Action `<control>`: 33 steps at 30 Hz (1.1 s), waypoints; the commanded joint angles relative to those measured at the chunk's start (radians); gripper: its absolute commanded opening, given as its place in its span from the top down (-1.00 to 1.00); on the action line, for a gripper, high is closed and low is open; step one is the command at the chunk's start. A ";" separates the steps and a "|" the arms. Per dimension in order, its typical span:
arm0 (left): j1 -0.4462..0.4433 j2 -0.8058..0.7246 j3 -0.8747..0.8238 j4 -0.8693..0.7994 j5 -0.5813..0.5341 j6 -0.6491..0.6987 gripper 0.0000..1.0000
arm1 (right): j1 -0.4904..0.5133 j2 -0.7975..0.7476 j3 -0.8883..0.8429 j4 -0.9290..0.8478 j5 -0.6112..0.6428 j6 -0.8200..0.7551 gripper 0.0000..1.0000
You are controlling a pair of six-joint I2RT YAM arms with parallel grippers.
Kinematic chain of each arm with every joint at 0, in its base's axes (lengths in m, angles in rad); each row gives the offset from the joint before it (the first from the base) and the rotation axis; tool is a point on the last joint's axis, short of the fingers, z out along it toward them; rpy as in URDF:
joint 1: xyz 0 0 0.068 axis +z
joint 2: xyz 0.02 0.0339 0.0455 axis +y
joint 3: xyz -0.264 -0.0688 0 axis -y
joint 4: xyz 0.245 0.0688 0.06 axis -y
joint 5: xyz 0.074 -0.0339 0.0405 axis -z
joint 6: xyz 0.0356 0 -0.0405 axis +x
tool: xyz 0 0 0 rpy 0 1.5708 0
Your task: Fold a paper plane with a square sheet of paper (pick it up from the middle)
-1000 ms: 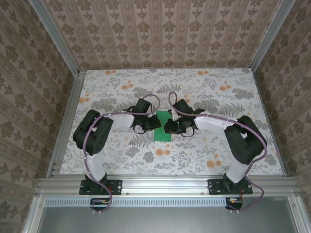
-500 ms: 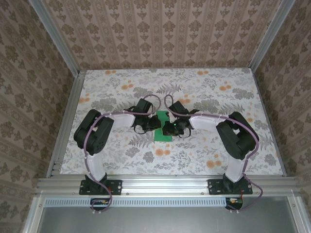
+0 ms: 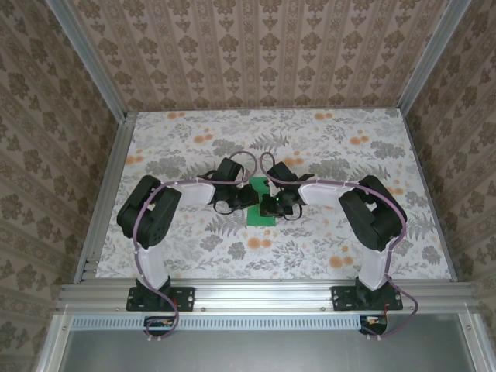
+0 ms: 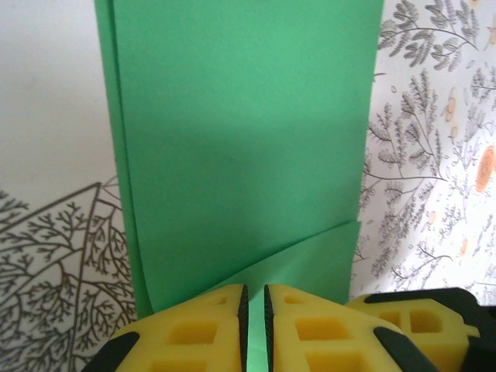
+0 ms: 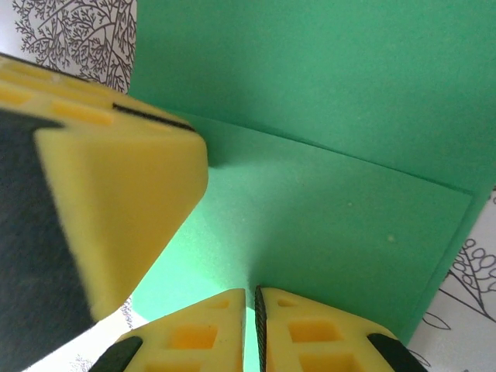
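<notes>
from above we see the left gripper (image 3: 246,198) and right gripper (image 3: 271,205) over the paper (image 3: 260,212); wrist views add folded layers, both jaws nearly together, pinch unclear.

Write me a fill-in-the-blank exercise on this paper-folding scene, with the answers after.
The paper is ___ in colour. It is no single flat sheet: it lies ___, with its layers overlapping. The fingers of the left tool and the right tool are ___. The table bears a ___ print.
Missing words: green; folded; yellow; floral.
</notes>
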 commanded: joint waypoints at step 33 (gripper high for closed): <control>0.010 0.085 -0.011 -0.160 -0.124 -0.005 0.81 | -0.031 -0.087 -0.127 -0.180 -0.025 -0.100 0.74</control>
